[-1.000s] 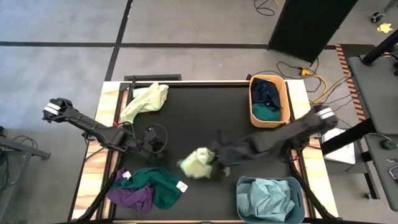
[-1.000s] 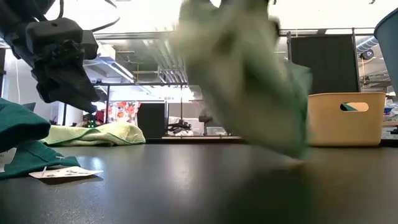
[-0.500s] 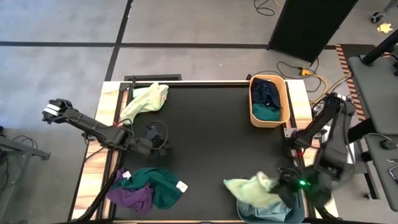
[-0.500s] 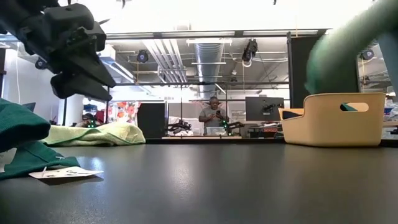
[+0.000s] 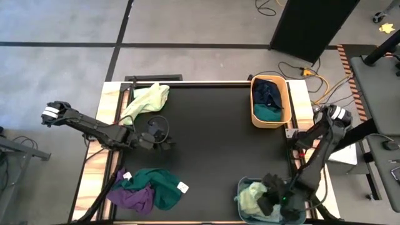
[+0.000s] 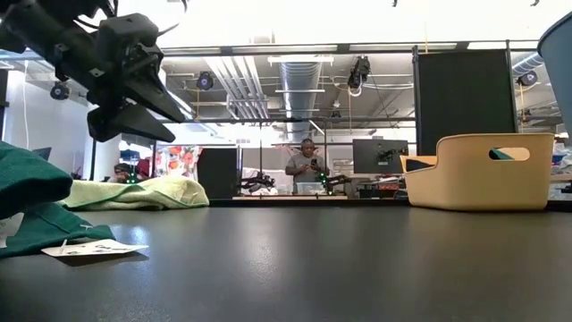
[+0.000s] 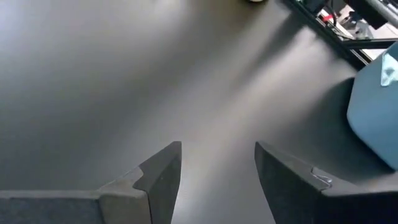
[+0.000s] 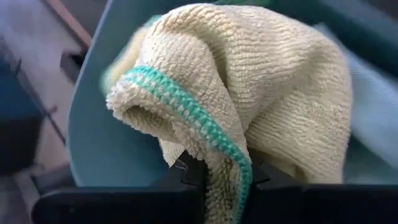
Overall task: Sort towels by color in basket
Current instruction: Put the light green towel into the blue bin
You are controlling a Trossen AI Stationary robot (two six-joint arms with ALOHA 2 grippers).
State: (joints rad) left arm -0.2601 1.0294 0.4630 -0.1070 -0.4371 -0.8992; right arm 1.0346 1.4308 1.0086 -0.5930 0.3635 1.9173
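The right tool [image 5: 270,199] pinches a yellow towel [image 8: 249,93] over the blue basket [image 5: 240,187]. It likely needs to let go next. The left tool [image 7: 214,168] gapes wide and empty above the bench [image 5: 212,137]

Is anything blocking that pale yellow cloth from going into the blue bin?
Nothing visible does. The right hand is shut on the pale yellow ribbed towel, already over the blue plastic bin, above a light blue towel.

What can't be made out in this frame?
- High view: the right gripper hides most of the yellow-green towel inside the blue basket.
- Low view: the picture's right edge cuts off that basket.
- Right wrist view: towel hides the fingertips.
- Tan basket: contents partly shadowed.
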